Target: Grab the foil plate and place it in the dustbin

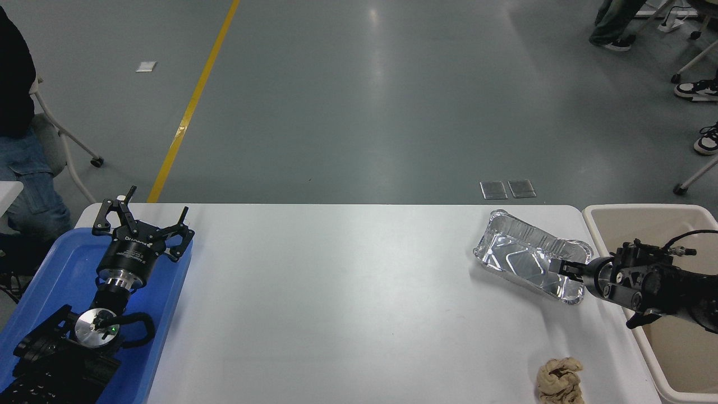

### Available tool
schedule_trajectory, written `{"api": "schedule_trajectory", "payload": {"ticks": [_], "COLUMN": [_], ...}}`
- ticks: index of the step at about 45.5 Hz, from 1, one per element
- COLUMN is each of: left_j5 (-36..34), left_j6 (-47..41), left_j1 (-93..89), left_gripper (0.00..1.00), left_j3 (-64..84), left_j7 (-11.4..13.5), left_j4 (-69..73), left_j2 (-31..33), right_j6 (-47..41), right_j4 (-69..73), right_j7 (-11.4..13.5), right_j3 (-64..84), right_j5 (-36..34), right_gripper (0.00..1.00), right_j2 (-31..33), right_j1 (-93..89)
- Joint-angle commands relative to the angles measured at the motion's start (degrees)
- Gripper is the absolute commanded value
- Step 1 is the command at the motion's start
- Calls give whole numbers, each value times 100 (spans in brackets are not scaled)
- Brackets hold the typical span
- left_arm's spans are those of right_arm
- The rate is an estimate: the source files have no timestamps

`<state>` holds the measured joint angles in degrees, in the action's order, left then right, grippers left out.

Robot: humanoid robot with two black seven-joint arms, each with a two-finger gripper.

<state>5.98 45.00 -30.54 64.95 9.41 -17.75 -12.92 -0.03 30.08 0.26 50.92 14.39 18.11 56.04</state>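
Note:
The foil plate [524, 259] lies tilted on the white table [348, 292] near its right edge, shiny, with ribbed sides. My right gripper [562, 269] comes in from the right, low over the plate's right end. It is open, with its fingertips [560, 264] at the plate's near right rim. The plate still rests on the table. The beige dustbin [639, 209] stands just past the table's right edge, and my right arm reaches across its rim. My left gripper [140, 221] is parked open over the blue tray at the lower left.
A tan wad of paper [559, 380] lies near the table's front right. The flat blue tray [61, 264] is on the table's left end. A person [17, 112] sits by a chair at the far left. Shoes and chair legs show at the top right.

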Motion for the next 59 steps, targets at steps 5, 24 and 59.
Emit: {"api": "schedule_trajectory", "payload": {"ticks": [5,24,59], "left_j5": [0,0,0], "left_j6": [0,0,0], "left_j1": [-5,-5,4], "left_gripper": [99,99,99], "left_j3": [0,-9,-9], "left_j7": [0,-9,-18], "left_j4": [0,0,0], "left_j2": [0,0,-9], "right_j6": [3,12,-1403], "right_j4": [-19,1034,5421], "right_j7": [18,-8,-43], "right_j3": [32,972,3433], "right_j5": [-15,82,143], "right_gripper": [0,0,0], "right_j2": [-9,412,1379], "right_j1": [-14,1338,8449]}}
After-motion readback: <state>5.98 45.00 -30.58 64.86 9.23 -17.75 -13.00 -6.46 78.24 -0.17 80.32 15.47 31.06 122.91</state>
